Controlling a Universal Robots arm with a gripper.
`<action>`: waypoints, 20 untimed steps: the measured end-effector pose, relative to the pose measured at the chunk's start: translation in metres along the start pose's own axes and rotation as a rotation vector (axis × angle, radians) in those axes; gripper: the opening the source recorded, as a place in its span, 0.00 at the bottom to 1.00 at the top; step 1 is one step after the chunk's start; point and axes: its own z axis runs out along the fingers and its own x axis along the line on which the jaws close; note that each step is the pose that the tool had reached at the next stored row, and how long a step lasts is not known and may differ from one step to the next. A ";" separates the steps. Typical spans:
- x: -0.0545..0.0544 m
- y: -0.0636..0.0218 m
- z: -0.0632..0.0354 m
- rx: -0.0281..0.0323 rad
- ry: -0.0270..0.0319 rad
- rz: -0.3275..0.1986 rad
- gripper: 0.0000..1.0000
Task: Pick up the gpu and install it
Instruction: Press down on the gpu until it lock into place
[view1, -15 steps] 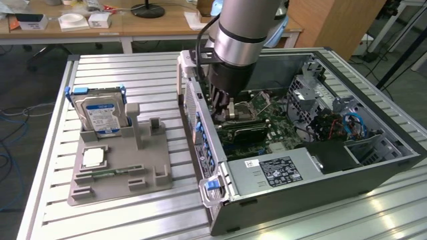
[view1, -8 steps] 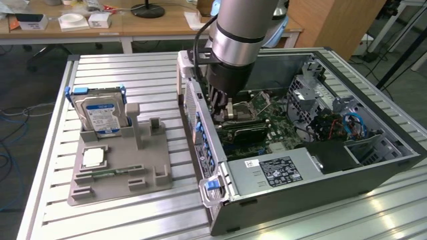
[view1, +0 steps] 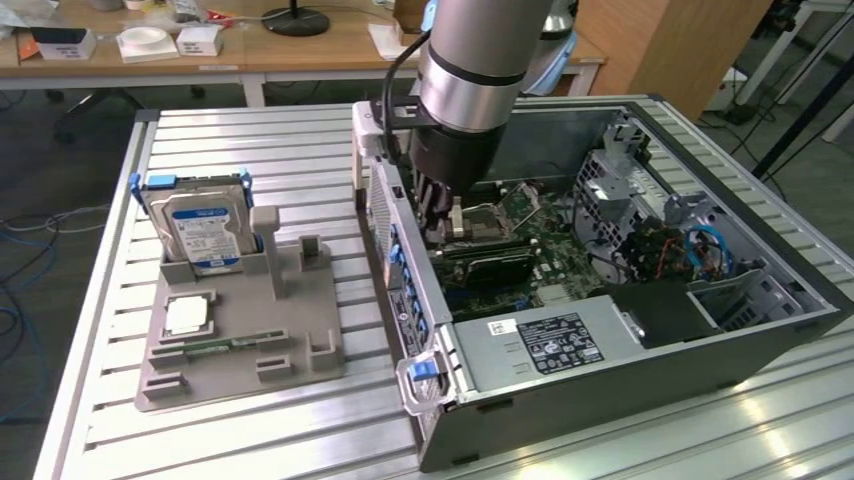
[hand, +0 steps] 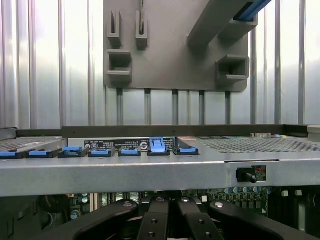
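My gripper (view1: 449, 222) reaches down inside the open computer case (view1: 747, 330), close to its rear wall. Its black fingers (hand: 150, 222) are shut together, seen in the wrist view. Directly beneath them in the exterior view, a dark flat card, the gpu (view1: 491, 264), stands on edge across the green motherboard (view1: 561, 270). The fingers meet its upper edge, and the arm hides the contact itself. In the wrist view the case's rear wall, with its row of blue slot latches (hand: 156, 146), runs just beyond the fingers.
On the exterior view's left a grey parts holder (view1: 240, 345) carries an upright hard drive (view1: 203, 228), a square chip (view1: 187, 315) and a memory stick (view1: 220, 345); its single tall post stands bare. A power supply box (view1: 547, 345) fills the case's near end.
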 end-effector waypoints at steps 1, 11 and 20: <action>0.000 0.0000 0.0000 0.0000 0.0000 0.000 0.10; 0.000 -0.0013 0.0010 0.0025 -0.0011 -0.005 0.10; 0.000 -0.0049 0.0030 0.0067 -0.0044 -0.012 0.10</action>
